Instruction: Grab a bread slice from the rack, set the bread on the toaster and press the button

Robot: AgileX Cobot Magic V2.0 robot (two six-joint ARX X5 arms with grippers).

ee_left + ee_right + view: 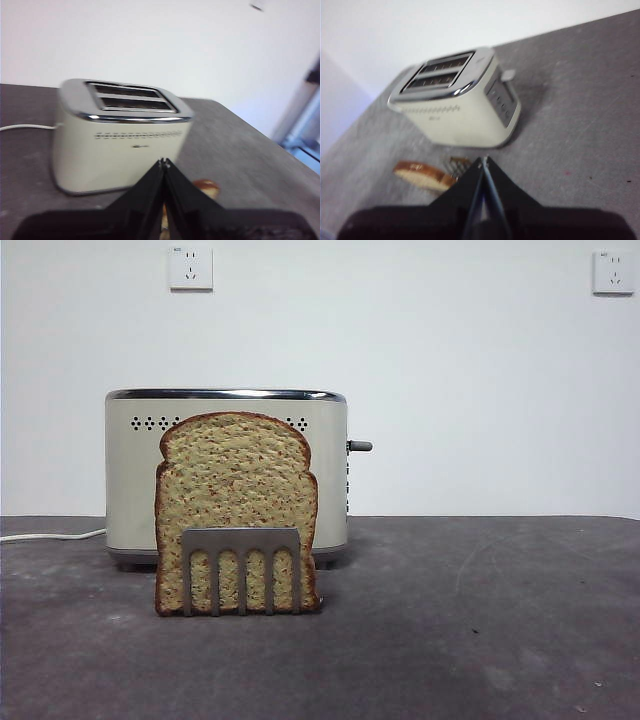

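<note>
Slice of bread [236, 502] stands upright in the rack [241, 543], in front of the toaster [130, 480], crust free for grasping. Left gripper [164, 162] and right gripper [483, 160] hang above, jaws closed, empty.

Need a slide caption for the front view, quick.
Bread slice stands upright in the steel rack before the cream toaster; lever button untouched, no gripper in view.
</note>
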